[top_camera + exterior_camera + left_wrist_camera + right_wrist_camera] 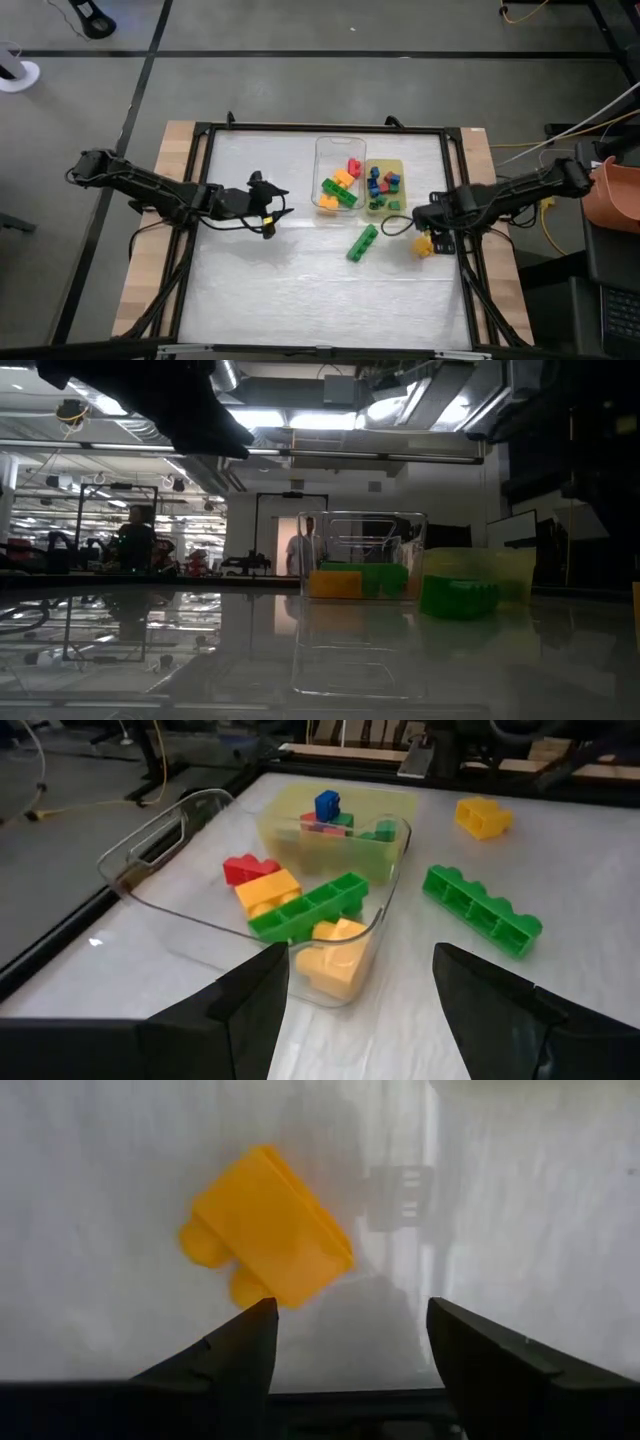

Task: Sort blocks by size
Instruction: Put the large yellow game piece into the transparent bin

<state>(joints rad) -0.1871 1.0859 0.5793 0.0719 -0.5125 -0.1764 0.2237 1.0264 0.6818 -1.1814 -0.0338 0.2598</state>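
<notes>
While the right gripper (350, 1350) is hanging open just above the loose yellow block (268, 1256) near the table's right edge, one finger is risking clipping its tilted corner and skidding it away; the left gripper (360, 995) is waiting open beside the clear tray (160, 840).

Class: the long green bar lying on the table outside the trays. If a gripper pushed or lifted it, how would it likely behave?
The green bar looks like rigid plastic, so probably stiff. It lies flat on a glossy table, so it would likely slide rather than roll. Gripped at one end, it might swing.

2 black jointed arms with trailing black cables, each ending in 2 flat, dark, tapered fingers (250, 1010).
</notes>
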